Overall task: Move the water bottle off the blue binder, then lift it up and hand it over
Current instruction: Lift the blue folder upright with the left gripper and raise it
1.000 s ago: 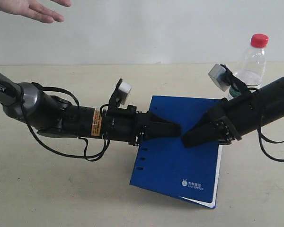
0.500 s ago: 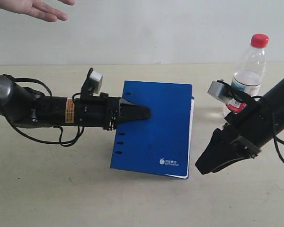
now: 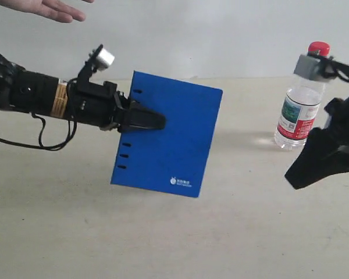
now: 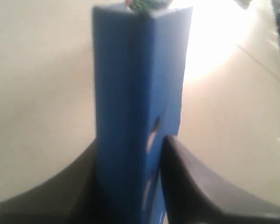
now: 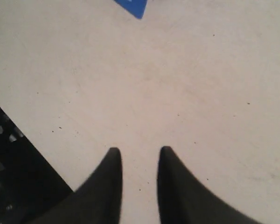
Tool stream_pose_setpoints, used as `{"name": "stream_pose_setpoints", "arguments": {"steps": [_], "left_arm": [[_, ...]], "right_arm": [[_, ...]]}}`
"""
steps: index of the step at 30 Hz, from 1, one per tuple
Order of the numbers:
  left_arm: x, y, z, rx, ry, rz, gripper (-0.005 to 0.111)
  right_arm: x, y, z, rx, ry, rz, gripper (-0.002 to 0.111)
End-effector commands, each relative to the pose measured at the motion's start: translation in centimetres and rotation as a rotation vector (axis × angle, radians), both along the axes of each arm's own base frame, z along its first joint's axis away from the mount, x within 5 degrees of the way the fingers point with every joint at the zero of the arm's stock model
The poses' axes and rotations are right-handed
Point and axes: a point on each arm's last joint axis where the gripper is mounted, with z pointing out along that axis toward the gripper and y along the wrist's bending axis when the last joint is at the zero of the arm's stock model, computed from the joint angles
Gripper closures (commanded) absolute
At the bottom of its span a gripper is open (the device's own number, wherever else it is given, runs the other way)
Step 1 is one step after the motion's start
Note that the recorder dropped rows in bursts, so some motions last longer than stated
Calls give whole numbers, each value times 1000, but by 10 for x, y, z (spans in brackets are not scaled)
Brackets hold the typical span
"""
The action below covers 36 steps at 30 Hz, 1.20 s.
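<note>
My left gripper [image 3: 154,121] is shut on the spine edge of the blue binder [image 3: 174,145] and holds it off the table, tilted nearly upright. In the left wrist view the binder [image 4: 130,84] stands edge-on between the two dark fingers of the left gripper [image 4: 133,140]. The water bottle [image 3: 299,107], with a red cap and a red, white and green label, stands upright on the table at the right, apart from the binder. My right gripper [image 3: 296,174] hangs open and empty in front of the bottle. In the right wrist view the right gripper [image 5: 139,150] has only bare table between its fingers.
A person's open hand [image 3: 52,9] reaches in at the top left, above the left arm. The beige table [image 3: 163,244] runs back to a white wall. A corner of the binder [image 5: 133,5] shows in the right wrist view, and dark robot hardware shows beside the gripper.
My left gripper has raised the binder off the table, carrying it left and tilting it upright. The right arm has drawn back to the right. The bottle stands where it was.
</note>
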Motion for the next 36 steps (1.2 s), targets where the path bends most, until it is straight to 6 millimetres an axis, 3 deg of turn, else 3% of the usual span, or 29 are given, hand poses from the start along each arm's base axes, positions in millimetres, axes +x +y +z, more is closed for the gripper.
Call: {"name": "stream_pose_setpoints", "arguments": {"steps": [1, 6, 11, 18, 25, 32, 36], "left_arm": [[-4, 8, 43, 24, -175, 51, 101], [-22, 17, 77, 23, -278, 92, 101], [-55, 15, 86, 105, -379, 122, 101], [-99, 11, 66, 285, -456, 323, 101], [-100, 14, 52, 458, -468, 516, 101], [-93, 24, 63, 412, -454, 838, 101], [-98, 25, 86, 291, -509, 975, 101]], "right_arm": [[-32, -7, 36, -109, -134, -38, 108], [-73, -7, 70, -151, -321, -64, 108], [-111, -9, 87, -192, -559, -137, 108], [-143, -15, 53, -251, -557, -212, 108], [-151, -16, 3, -257, -435, -248, 108], [-147, -16, 4, -242, -470, -289, 108], [-147, -16, 4, -241, -469, -290, 108]]}}
